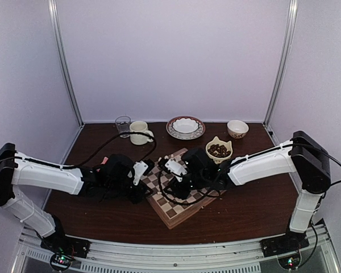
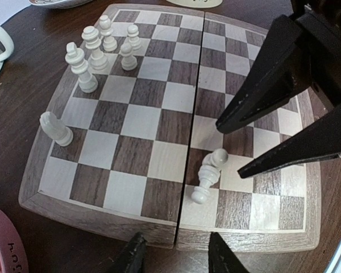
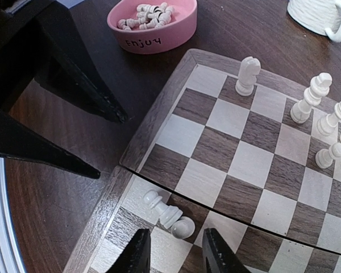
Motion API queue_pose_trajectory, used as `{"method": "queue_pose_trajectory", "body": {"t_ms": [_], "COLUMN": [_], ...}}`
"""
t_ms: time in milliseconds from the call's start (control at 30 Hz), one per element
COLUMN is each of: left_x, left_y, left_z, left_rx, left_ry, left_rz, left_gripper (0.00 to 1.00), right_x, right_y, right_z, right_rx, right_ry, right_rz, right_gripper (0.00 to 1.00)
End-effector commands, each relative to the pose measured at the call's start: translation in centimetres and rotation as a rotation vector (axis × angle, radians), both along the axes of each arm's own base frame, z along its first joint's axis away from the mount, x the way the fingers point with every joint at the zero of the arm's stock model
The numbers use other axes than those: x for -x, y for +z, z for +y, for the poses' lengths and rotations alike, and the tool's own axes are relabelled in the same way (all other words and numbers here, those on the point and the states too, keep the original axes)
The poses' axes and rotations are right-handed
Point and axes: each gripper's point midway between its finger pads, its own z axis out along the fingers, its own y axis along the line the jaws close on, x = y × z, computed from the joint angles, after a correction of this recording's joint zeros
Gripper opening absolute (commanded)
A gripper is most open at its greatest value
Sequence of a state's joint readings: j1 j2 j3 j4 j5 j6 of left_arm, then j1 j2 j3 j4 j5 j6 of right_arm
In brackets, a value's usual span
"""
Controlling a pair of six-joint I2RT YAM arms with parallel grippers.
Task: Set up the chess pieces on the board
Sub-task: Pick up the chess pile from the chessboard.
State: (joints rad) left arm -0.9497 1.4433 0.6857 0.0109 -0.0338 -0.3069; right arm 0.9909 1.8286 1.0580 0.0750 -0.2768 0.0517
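The board point(image 1: 184, 211) lies in the middle of the table; it also shows in the left wrist view point(image 2: 131, 153) and the right wrist view point(image 3: 244, 165). Several cream chess pieces point(image 2: 96, 51) stand at one corner. One piece point(image 2: 209, 175) lies on its side near the seam, also seen in the right wrist view point(image 3: 167, 215). My left gripper point(image 2: 176, 256) is open and empty, just outside the board's rim. My right gripper point(image 3: 176, 253) is open, its fingers either side of the fallen piece and a little above it. In the top view the left gripper point(image 1: 145, 190) and right gripper point(image 1: 179, 187) nearly meet.
A pink bowl point(image 3: 152, 23) holding several pieces sits beside the board. A glass point(image 1: 123, 125), cream mug point(image 1: 140, 132), plate with a bowl point(image 1: 185, 127), small bowl point(image 1: 237, 128) and a cream bowl of dark pieces point(image 1: 219, 149) stand behind it.
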Motion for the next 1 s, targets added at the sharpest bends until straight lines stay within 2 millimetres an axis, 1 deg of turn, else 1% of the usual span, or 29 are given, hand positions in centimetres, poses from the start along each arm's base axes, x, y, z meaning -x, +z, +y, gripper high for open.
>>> {"method": "queue_pose_trajectory", "body": {"t_ms": [0, 100, 267, 600, 800, 967], "left_x": [-1.0, -1.0, -1.1, -1.2, -1.2, -1.1], "left_y": [1.8, 1.7, 1.7, 1.6, 1.4, 1.2], "left_z": [-0.9, -1.2, -1.1, -1.0, -0.9, -1.3], "left_rx": [0.097, 0.123, 0.149, 0.137, 0.128, 0.125], "left_ry": [0.018, 0.009, 0.011, 0.013, 0.013, -0.005], "left_rz": [-0.013, 0.021, 0.048, 0.052, 0.056, 0.068], "left_gripper": [0.39, 0.39, 0.39, 0.41, 0.41, 0.41], "right_x": [-0.7, -0.8, -0.7, -0.9, -0.9, -0.9], "right_y": [0.2, 0.0, -0.4, -1.1, -1.2, -1.1], "right_z": [0.5, 0.7, 0.9, 0.9, 0.9, 0.9], "right_rx": [0.006, 0.008, 0.016, 0.034, 0.04, 0.038], "right_ry": [-0.022, -0.023, -0.018, -0.021, -0.025, -0.026], "right_rz": [-0.015, -0.015, -0.006, 0.004, 0.004, 0.004], "right_gripper": [0.35, 0.32, 0.31, 0.29, 0.26, 0.15]}}
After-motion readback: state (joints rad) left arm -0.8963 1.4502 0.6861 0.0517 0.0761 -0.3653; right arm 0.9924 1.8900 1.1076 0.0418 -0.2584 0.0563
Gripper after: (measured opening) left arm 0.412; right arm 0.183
